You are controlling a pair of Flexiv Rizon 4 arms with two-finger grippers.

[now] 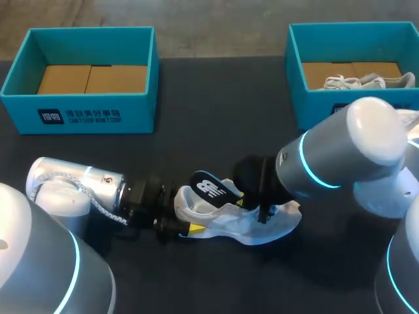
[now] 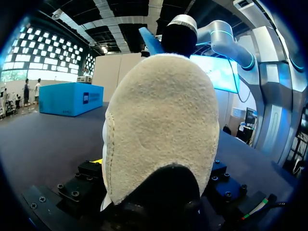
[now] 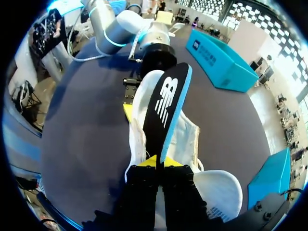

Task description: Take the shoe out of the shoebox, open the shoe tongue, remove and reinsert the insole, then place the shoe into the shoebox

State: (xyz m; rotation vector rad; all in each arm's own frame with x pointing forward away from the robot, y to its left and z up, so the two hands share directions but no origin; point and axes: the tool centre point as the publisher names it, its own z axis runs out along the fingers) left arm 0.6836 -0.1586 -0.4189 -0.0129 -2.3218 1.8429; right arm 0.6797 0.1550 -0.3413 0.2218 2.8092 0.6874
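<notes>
Teal shoeboxes: 2 (left shoebox (image 1: 78, 114), right shoebox (image 1: 314, 108)); white shoes: 2 (loose shoe (image 1: 252, 229), boxed shoe (image 1: 376, 81)); insole (image 1: 213, 188): 1

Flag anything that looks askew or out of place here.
The black insole sticks up tilted out of the white shoe, pinched in the right gripper instead of lying flat inside. Nothing else stands out.

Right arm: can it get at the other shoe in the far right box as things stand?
Probably not yet: the right gripper is shut on the insole, so its fingers are busy. The way itself looks free: the right box is open-topped and nothing covers the other shoe.
</notes>
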